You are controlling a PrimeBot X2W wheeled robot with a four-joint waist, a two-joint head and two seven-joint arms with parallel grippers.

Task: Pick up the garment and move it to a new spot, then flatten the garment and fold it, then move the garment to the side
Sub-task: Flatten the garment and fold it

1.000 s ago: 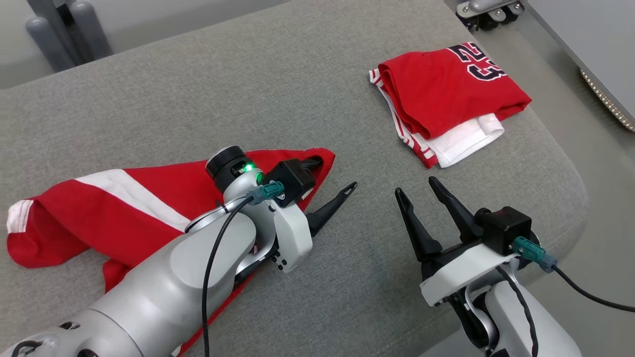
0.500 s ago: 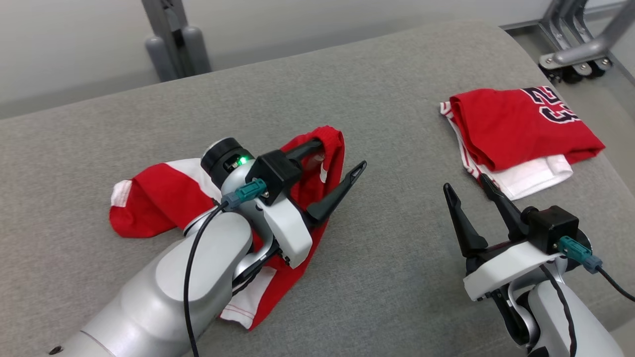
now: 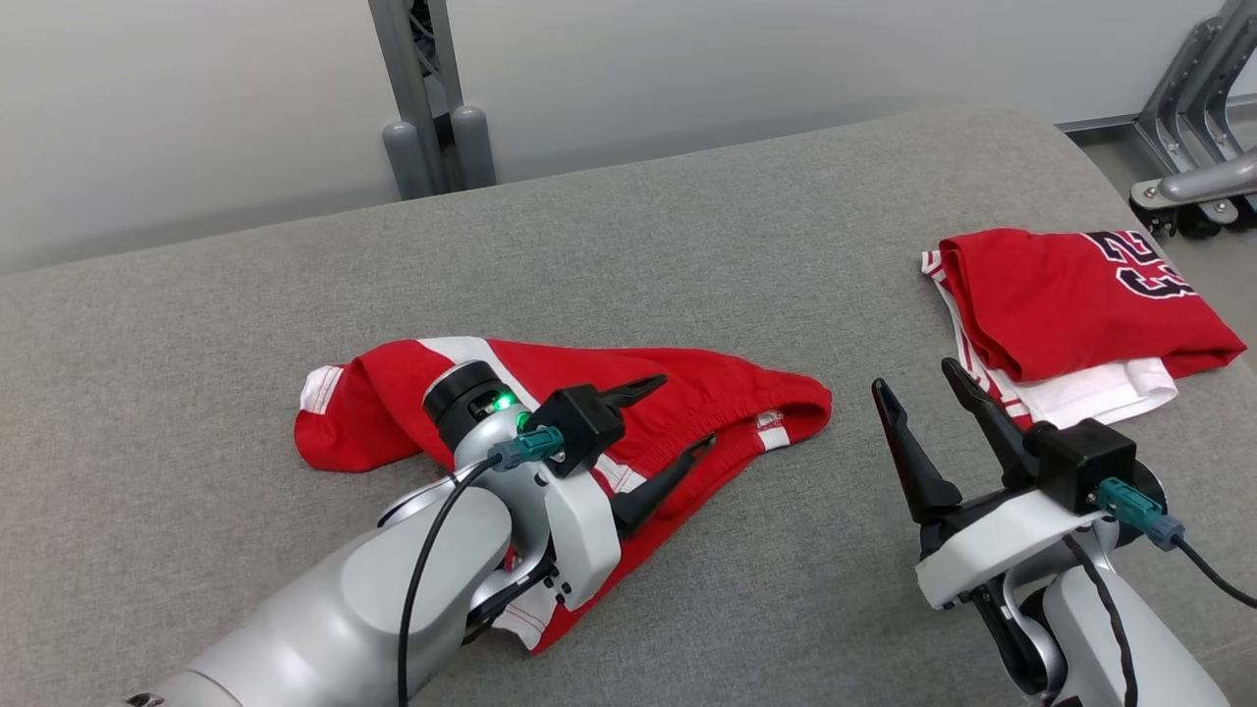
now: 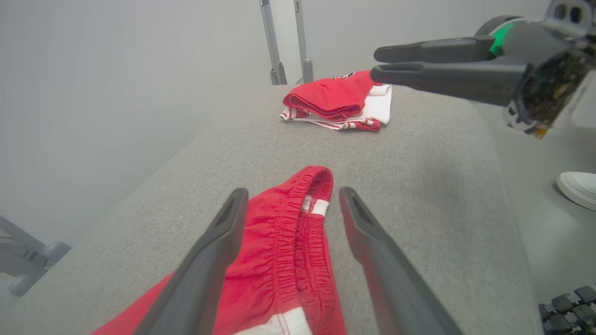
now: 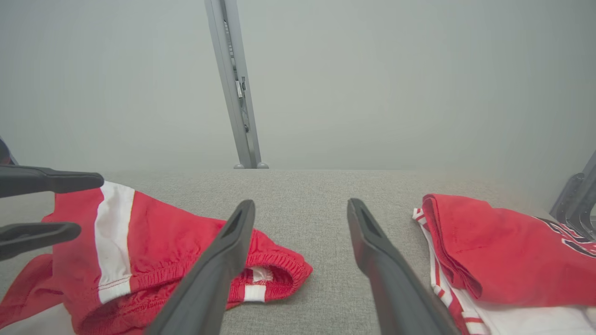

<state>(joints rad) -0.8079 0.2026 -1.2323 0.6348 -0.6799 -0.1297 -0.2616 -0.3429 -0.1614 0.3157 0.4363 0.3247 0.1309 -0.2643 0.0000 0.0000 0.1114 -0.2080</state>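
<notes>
Garment: crumpled red shorts (image 3: 727, 393) with white side stripe, lying mid-way along the grey fabric-covered bench (image 3: 687, 226), well apart from the folded red numbered jersey (image 3: 1061, 304). That likely leaves room to flatten. Left pincer (image 3: 683, 412) wide over the waistband, gripping nothing. Right pincer (image 3: 913, 378) wide, empty, near the waistband end, probably ready to spread.

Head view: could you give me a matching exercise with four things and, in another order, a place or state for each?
1 red shorts
2 numbered jersey
3 left pincer
4 right pincer

A open, above the red shorts
B folded, at the far right
C open, between the two garments
D crumpled, in the middle

Pairs: 1-D; 2-B; 3-A; 4-C
</notes>
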